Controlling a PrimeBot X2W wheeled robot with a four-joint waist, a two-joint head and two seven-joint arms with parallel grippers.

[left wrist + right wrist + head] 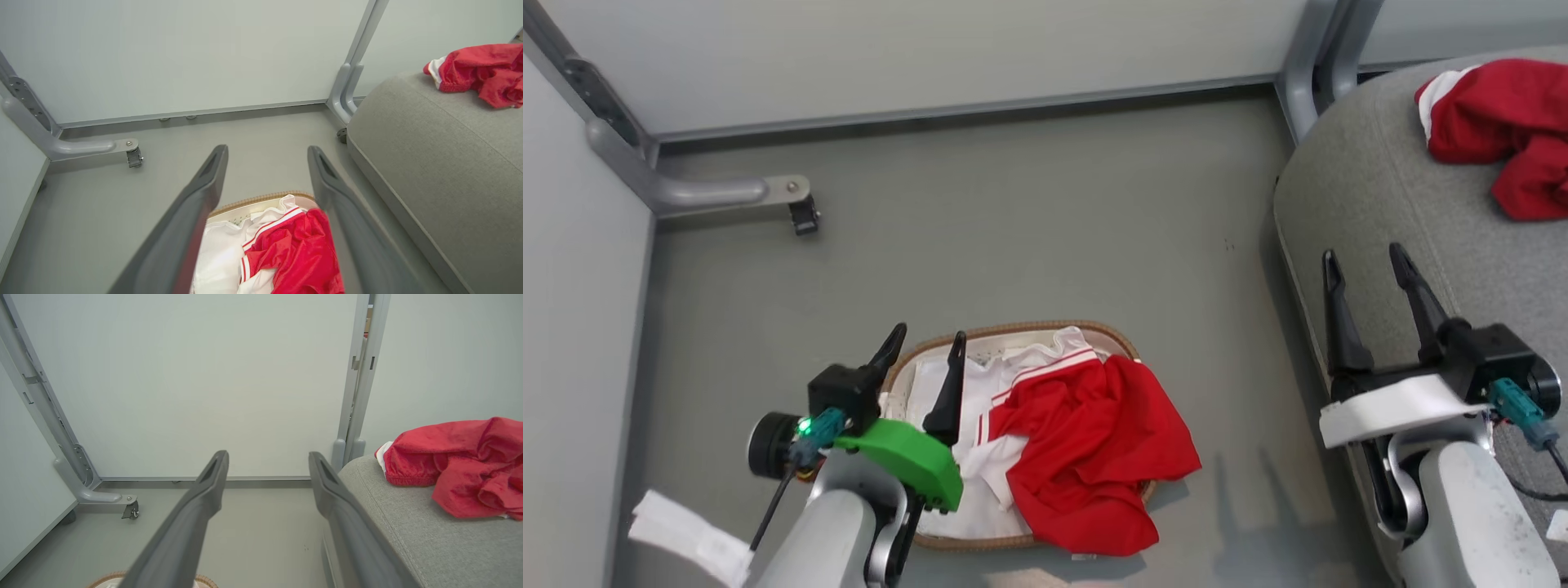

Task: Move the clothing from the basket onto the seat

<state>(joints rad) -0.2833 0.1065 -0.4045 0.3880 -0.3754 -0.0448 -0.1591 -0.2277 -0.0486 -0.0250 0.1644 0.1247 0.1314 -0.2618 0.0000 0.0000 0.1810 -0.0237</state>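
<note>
A red garment with white striped trim [1086, 457] spills over the right rim of the white basket [1005, 331] on the floor; the left wrist view shows the same garment [298, 253] and the basket's woven rim [253, 201]. My left gripper [927, 343] hangs open over the basket's left part, empty; its fingers [204, 192] frame the cloth. A second red garment [1503, 131] lies on the grey seat [1380, 196] at the right, also seen as a red heap [453, 465]. My right gripper [1364, 263] stands open and empty over the seat's near edge.
Pale partition walls close off the back and left. A grey metal foot with a small caster [803, 216] juts out at the back left, and a grey post [1307, 65] stands by the seat's corner. Bare grey floor lies between basket and walls.
</note>
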